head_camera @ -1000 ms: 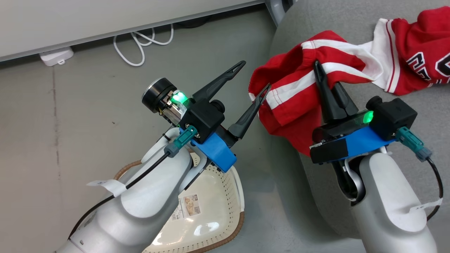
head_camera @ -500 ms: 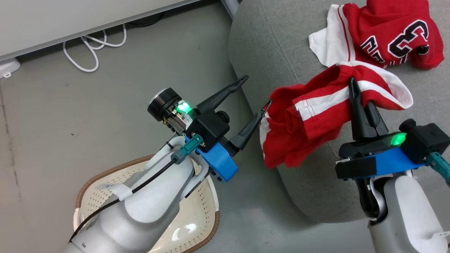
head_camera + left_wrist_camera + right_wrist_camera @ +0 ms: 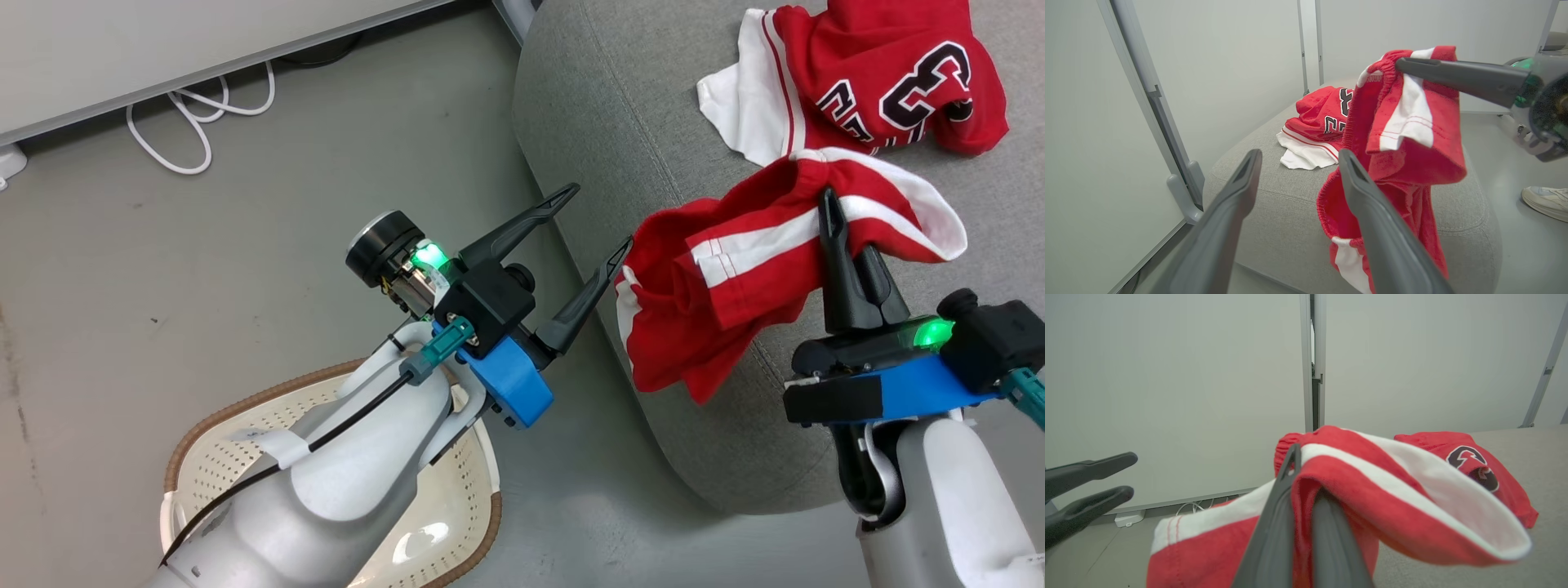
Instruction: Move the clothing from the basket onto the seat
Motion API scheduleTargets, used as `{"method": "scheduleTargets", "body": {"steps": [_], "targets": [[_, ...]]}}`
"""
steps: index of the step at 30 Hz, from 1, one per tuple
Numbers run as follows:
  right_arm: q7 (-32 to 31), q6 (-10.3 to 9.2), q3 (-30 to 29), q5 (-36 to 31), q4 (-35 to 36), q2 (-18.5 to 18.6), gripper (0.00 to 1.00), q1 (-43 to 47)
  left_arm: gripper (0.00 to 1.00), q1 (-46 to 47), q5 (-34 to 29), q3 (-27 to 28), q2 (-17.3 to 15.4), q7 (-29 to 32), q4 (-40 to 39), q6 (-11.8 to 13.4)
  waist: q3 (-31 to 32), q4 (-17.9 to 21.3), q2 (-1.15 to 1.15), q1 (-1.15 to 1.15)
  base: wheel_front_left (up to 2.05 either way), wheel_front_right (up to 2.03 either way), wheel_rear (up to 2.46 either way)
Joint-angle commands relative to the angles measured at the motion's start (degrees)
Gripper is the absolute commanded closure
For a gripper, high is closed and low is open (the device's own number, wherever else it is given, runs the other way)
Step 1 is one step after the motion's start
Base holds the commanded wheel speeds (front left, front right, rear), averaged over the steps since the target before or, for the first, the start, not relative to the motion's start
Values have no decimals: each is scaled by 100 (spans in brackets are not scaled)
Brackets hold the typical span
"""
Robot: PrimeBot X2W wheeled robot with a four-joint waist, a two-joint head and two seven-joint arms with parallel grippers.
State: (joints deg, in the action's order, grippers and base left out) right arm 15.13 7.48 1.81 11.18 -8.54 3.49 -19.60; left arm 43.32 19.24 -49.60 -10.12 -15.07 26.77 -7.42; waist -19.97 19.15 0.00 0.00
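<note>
Grey fabric seat (image 3: 620, 106), rumpled red white-banded garment (image 3: 735, 278), perforated cream basket (image 3: 208, 482)

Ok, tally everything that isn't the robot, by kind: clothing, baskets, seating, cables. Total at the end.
Red garments: 2, the numbered jersey lying on the seat, the striped piece held by the right gripper
Baskets: 1, the basket
Seats: 1, the seat
White cables: 1, the cable on the floor
Total: 5
</note>
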Motion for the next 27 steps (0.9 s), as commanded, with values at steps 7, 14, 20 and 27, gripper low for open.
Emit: {"method": "scheduleTargets", "body": {"steps": [7, 14, 20, 27], "targets": [[2, 3, -105, -99, 274, 135, 100, -703, 0, 129, -17, 58, -78, -14, -131, 87, -220, -83, 0, 0, 0, 0, 0], [1, 3, -684, -161, 617, 497, 100, -2094, 0, 469, -181, 30, -175, 45, -294, 94, -864, -265, 0, 0, 0, 0, 0], [0, 2, -1559, -105, 897, 1197, 100, -3338, 0, 890, -348, -1, -289, 186, -508, 89, -1705, -423, 0, 0, 0, 0, 0], [1, 3, -2334, -14, 344, 2428, 100, -4030, 0, 1129, -482, -26, -422, 278, -704, 107, -2327, -425, 0, 0, 0, 0, 0]]}}
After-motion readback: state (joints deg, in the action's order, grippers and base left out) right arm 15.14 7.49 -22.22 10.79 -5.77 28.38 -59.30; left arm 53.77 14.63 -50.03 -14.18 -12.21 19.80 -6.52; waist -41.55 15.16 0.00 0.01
